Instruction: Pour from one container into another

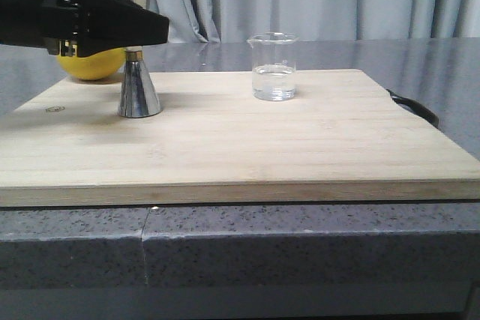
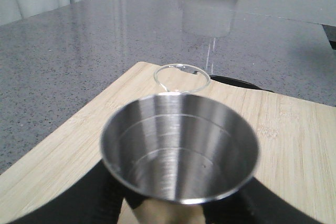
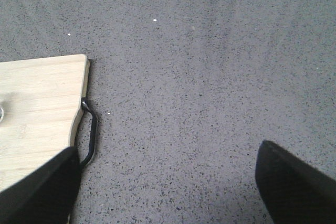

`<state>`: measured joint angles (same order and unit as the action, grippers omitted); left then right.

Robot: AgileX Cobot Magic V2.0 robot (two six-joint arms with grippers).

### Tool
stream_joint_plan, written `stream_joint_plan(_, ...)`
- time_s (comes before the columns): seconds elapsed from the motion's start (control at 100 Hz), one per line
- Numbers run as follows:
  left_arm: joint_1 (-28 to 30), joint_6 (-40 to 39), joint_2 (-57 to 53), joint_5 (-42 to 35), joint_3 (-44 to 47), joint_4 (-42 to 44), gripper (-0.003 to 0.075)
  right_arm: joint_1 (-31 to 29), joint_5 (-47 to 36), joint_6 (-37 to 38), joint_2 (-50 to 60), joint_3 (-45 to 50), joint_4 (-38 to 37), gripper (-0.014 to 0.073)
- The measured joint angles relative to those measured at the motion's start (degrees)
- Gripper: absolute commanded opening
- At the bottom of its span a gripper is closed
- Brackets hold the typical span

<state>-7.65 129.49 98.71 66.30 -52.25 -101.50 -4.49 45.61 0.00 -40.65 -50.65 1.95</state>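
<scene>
Beaker (image 1: 274, 67) waits untouched; your left fingers (image 2: 100, 198) straddle the jigger (image 1: 139, 91), grip unclear, right fingers (image 3: 294, 182) spread; make sure of jigger next.

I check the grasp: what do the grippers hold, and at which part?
The left gripper straddles the jigger's waist, but whether it has closed on it is unclear. The right gripper is open, holding nothing.

The steel jigger (image 2: 180, 148) fills the near field, its open upper cup empty and dry inside. Black fingers (image 2: 94, 198) of the left tool (image 2: 173, 216) sit on both sides of its lower part. Just behind its rim stands the clear glass beaker (image 2: 182, 78), near the edge of the wooden board (image 2: 294, 129). Grey speckled worktop (image 2: 79, 45) surrounds the board.
</scene>
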Motion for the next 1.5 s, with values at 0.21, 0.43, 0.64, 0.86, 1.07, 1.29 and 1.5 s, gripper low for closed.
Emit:
stream_joint_plan(0.21, 0.0, 0.0, 0.0, 0.0, 0.0, 0.0, 0.0244, 0.0, 0.0, 0.0, 0.0, 0.0, 0.0, 0.0605)
stream_joint_plan(0.43, 0.0, -0.13, 0.0, 0.0, 0.0, 0.0, 0.0239, 0.0, 0.0, 0.0, 0.0, 0.0, 0.0, 0.0605)
stream_joint_plan(0.64, 0.0, -0.47, -1.62, -0.15, 0.0, 0.0, 0.024, 0.0, -0.25, 0.0, 0.0, 0.0, 0.0, 0.0605)
stream_joint_plan(0.86, 0.0, -1.73, -4.61, -0.05, 0.0, 0.0, 0.0239, 0.0, -2.54, 0.0, -0.61, -0.35, 0.0, 0.0605)
stream_joint_plan(1.07, 0.0, -3.1, -4.99, -0.05, 0.0, 0.19, 0.0239, 0.1, -2.53, -7.53, -5.19, -3.59, 6.56, 0.0605)
stream_joint_plan(1.29, 0.0, -7.55, -4.99, -0.05, -1.31, 0.33, 0.0239, 6.23, -0.11, -10.97, -12.9, -9.37, 9.41, 0.0605)
stream_joint_plan(1.5, 0.0, -7.73, -4.99, -0.05, -1.53, 0.33, 0.0239, 18.24, 4.27, -11.43, -21.19, -15.5, 8.31, 0.0605)
